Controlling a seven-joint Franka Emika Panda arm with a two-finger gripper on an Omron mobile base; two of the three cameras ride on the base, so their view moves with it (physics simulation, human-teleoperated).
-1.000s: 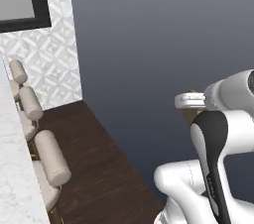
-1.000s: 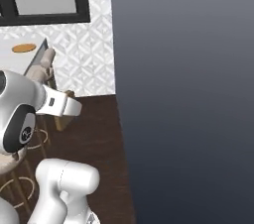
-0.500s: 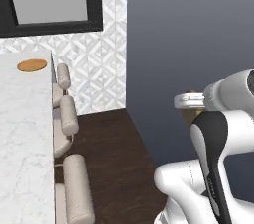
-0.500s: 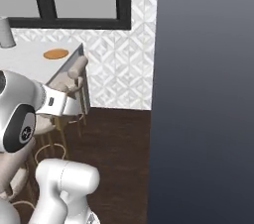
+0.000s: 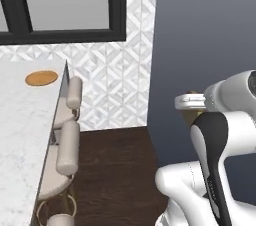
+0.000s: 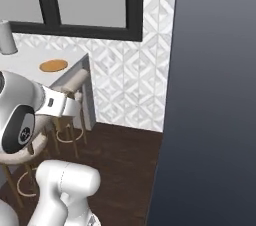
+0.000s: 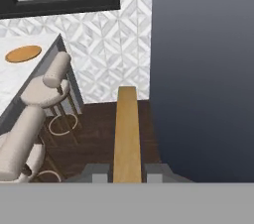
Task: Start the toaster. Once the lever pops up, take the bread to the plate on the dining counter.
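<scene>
In the hand view my gripper (image 7: pixel 127 173) is shut on the bread (image 7: pixel 127 131), a thin tan slice seen edge-on that stands up between the two fingertips. The plate (image 5: pixel 41 78) (image 6: pixel 53 65) (image 7: pixel 23 53), a flat tan-orange disc, lies near the far end of the dining counter (image 5: pixel 22 125) (image 6: pixel 27 60) (image 7: pixel 15 82), well ahead and to the left of the gripper. The toaster is out of view.
Padded beige stools (image 5: pixel 67 145) (image 6: pixel 75 81) (image 7: pixel 49 85) line the counter's near side. A dark grey wall (image 5: pixel 210 30) (image 6: pixel 215 95) (image 7: pixel 203 69) stands close on the right. Dark wood floor (image 5: pixel 115 165) lies between. A grey cylinder (image 6: pixel 5 37) stands on the counter.
The whole picture has swung, so the camera has moved: the counter, plate and window have come further into view. The bread stays held the same way.
</scene>
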